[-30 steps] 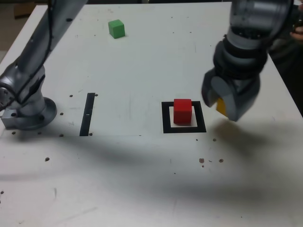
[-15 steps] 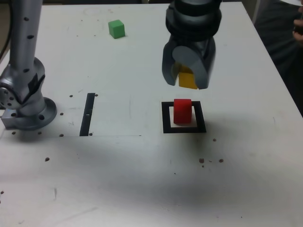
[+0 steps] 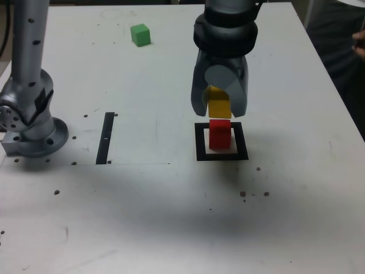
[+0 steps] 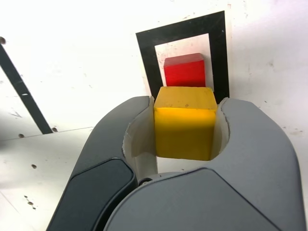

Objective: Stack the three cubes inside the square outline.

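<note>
The red cube (image 3: pixel 220 134) (image 4: pixel 185 72) stands inside the black square outline (image 3: pixel 199 145) (image 4: pixel 147 53) on the white table. Right above it hangs the yellow cube (image 3: pixel 219 107) (image 4: pixel 184 125), with my gripper (image 3: pixel 219 108) (image 4: pixel 184 127) shut on it from both sides. In the exterior view the yellow cube's lower edge is at or just over the red cube's top; contact cannot be told. The green cube (image 3: pixel 140 34) lies alone at the far side of the table, toward the exterior view's left.
A narrow black strip (image 3: pixel 105 137) (image 4: pixel 21 91) lies on the table at the exterior view's left of the outline. The arm's base (image 3: pixel 31 131) stands at the left edge. A person's hand (image 3: pixel 359 43) shows at the right edge.
My gripper with the yellow cube swung from the right of the outline to over it and rose a little; now the yellow cube hangs just above the red one.
</note>
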